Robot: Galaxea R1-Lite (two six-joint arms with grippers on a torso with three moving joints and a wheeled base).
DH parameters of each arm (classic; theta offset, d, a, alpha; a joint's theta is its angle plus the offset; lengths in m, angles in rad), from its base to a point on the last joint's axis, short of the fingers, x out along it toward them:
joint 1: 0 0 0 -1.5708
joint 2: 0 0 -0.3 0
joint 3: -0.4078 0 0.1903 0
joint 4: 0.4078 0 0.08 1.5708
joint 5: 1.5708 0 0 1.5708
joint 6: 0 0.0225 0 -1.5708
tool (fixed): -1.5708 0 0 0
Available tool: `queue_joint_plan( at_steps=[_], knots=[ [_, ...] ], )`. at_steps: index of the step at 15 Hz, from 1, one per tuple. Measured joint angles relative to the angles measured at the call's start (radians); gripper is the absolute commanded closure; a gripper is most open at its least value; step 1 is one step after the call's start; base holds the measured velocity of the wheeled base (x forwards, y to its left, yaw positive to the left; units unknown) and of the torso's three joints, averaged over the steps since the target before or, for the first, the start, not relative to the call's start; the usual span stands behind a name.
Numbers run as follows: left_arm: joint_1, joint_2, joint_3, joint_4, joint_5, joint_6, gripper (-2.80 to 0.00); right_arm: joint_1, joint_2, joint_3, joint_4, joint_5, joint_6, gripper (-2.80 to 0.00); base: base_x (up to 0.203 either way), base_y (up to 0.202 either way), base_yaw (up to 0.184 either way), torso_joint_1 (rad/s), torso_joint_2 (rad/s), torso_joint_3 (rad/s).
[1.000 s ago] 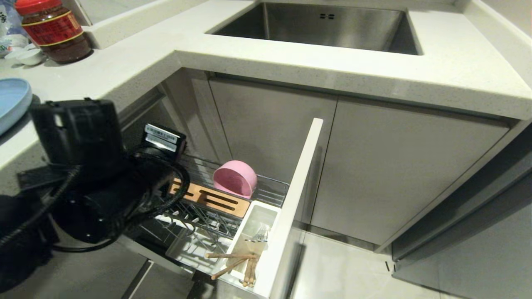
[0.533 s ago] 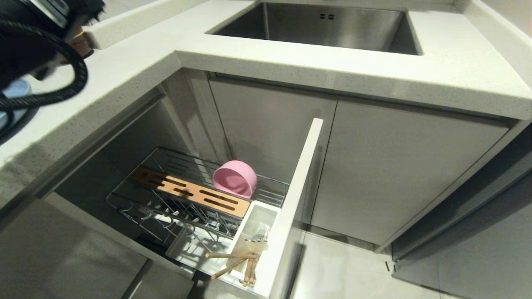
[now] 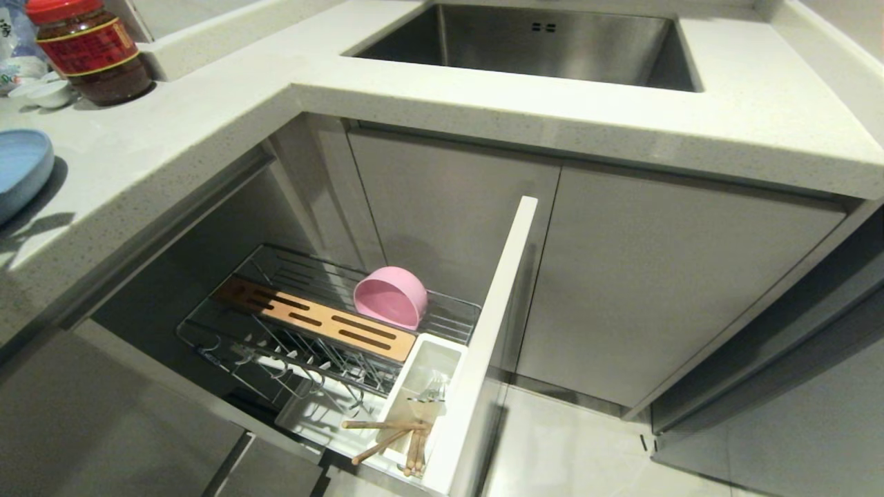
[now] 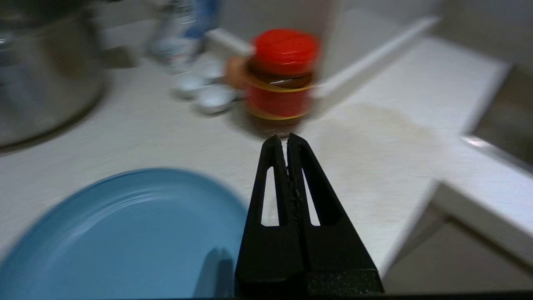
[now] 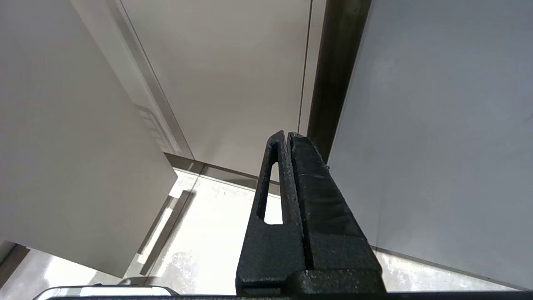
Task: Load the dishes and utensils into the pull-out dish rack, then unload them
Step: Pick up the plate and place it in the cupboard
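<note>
The pull-out dish rack [image 3: 207, 345] stands drawn out under the counter, its white front [image 3: 494, 331] edge-on. A pink bowl [image 3: 391, 297] lies on its side in the wire basket beside the slotted wood board [image 3: 314, 319]. Wooden chopsticks [image 3: 387, 428] and a silver fork [image 3: 431, 392] sit in the white utensil bin [image 3: 423, 369]. The light-blue plate [image 3: 21, 169] [image 4: 120, 233] rests on the counter at far left. My left gripper [image 4: 287, 139] hovers above the counter just past the plate's edge, shut and empty. My right gripper [image 5: 287, 135] is shut and empty, low by the cabinet doors.
A red-lidded jar [image 3: 90, 48] [image 4: 283, 79] and tiny white dishes [image 4: 208, 93] stand on the counter beyond the plate. A steel pot [image 4: 46, 87] sits further along. The sink [image 3: 539, 41] is set into the counter behind the rack.
My left arm has risen from over the rack, swung up and left out of the head view, and now sits over the counter by the blue plate. The rack's contents have not moved.
</note>
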Motion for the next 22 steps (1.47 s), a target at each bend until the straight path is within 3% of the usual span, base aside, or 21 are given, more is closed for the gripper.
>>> queue_joint_plan(
  at_steps=[2,3,5,9,12,18,22],
  knots=[
    [0.035,0.010,-0.042,0.134,0.068,0.002,0.00,0.000,0.000,0.000,0.000,0.000,0.000,0.00,0.000,0.000,0.000,0.000,0.00,0.000],
    [0.043,0.015,-0.060,0.204,0.073,0.000,-2.80,0.000,0.000,0.000,0.000,0.000,0.000,0.00,0.000,0.000,0.000,0.000,0.00,0.000],
    [0.055,0.029,-0.090,0.344,0.075,-0.011,-2.80,0.000,0.000,0.000,0.000,0.000,0.000,0.00,0.000,0.000,0.000,0.000,0.00,0.000],
    [0.101,0.066,-0.125,0.438,0.086,-0.018,-2.80,0.000,0.000,0.000,0.000,0.000,0.000,0.00,0.000,0.000,0.000,0.000,0.00,0.000],
    [0.118,0.104,-0.184,0.547,0.081,-0.076,-2.80,0.000,0.000,0.000,0.000,0.000,0.000,0.00,0.000,0.000,0.000,0.000,0.00,0.000],
    [0.120,0.207,-0.355,0.808,-0.017,-0.229,-2.80,0.000,0.000,0.000,0.000,0.000,0.000,0.00,0.000,0.000,0.000,0.000,0.00,0.000],
    [0.121,0.260,-0.403,0.818,-0.068,-0.267,-2.80,0.000,0.000,0.000,0.000,0.000,0.000,0.00,0.000,0.000,0.000,0.000,0.00,0.000]
  ],
)
